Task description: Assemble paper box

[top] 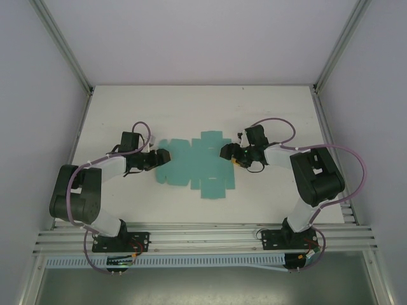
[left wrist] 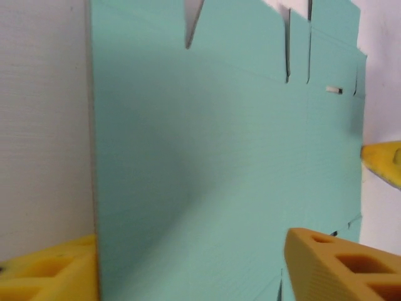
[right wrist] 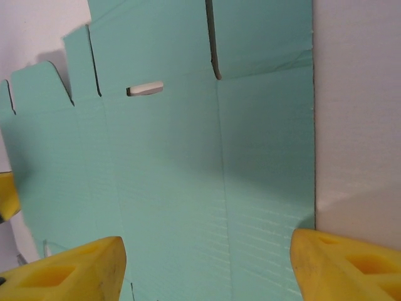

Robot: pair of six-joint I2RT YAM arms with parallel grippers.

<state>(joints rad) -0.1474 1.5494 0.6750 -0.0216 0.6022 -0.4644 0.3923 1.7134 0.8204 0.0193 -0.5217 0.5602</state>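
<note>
1. The white counter [top: 191, 108] carries the paper box [top: 197, 166] near its middle, between my two arms.
2. The paper box is an unfolded teal sheet lying flat with its flaps spread, so I judge the assembly has barely begun.
3. The left gripper [top: 162, 157] sits at the sheet's left edge with its jaws apart and nothing clamped.
4. The right gripper [top: 227, 152] sits at the right edge, also open, with one of its fingers [right wrist: 351, 263] mostly off the card.
5. To fold cleanly, I would pin one panel flat while the other side lifts along a score line. Thin card slides and creases easily.
6. I would keep the small slot [right wrist: 145, 88] uncrushed for its tab.
</note>
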